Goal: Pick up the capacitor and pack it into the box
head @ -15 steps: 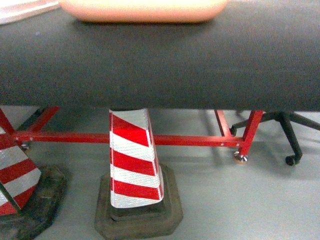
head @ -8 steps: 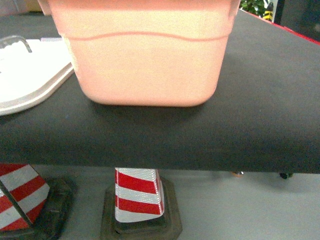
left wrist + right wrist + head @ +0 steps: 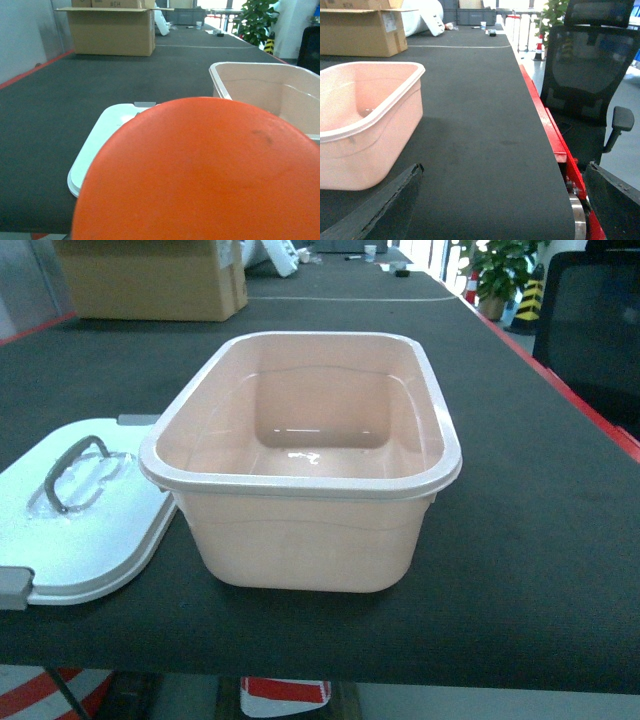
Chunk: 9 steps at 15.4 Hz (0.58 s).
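The box (image 3: 300, 483) is a pale pink tub standing open and empty on the black table; it also shows in the left wrist view (image 3: 260, 90) and the right wrist view (image 3: 365, 125). Its white lid (image 3: 100, 530) with a grey handle lies flat to its left. A round orange capacitor (image 3: 200, 175) fills the lower part of the left wrist view right at the jaws. It hangs in front of the table's near edge and hides the fingers of my left gripper. My right gripper (image 3: 495, 210) is open and empty in front of the table's near edge, to the right of the box. Neither gripper shows in the head view.
A brown cardboard carton (image 3: 150, 280) stands at the far left of the table. The table's red right edge (image 3: 545, 120) runs beside a black office chair (image 3: 590, 75). A potted plant (image 3: 495, 265) stands at the far end. Red-and-white cones (image 3: 285, 695) sit under the table.
The head view has risen from under the table, past the box's front wall, to look down into the open box.
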{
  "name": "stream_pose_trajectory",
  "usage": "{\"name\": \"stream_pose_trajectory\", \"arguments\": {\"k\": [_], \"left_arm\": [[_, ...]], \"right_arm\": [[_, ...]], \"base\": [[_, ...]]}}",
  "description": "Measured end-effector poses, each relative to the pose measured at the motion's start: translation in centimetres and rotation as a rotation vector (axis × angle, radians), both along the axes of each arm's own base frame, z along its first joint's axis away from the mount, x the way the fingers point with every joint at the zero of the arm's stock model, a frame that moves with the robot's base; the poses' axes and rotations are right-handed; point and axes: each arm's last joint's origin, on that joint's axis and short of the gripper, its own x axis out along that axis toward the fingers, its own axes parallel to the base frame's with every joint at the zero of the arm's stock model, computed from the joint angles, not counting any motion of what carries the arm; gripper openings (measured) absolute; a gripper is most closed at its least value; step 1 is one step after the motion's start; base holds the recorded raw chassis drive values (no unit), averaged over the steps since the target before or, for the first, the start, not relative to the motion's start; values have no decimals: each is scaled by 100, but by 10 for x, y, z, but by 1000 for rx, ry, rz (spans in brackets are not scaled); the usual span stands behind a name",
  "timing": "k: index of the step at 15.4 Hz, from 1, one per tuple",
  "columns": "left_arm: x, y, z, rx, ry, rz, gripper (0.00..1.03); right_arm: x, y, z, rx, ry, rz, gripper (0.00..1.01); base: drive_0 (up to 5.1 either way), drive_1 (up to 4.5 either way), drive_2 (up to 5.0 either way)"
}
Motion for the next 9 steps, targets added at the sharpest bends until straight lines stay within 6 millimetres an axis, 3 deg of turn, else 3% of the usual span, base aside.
{"name": "stream_pose_trajectory", "arguments": {"k": [9], "left_arm": [[0, 0, 0, 0, -3, 0, 43]], "right_arm": [[0, 0, 0, 0, -2, -1, 98]], "base": [[0, 0, 0]]}}
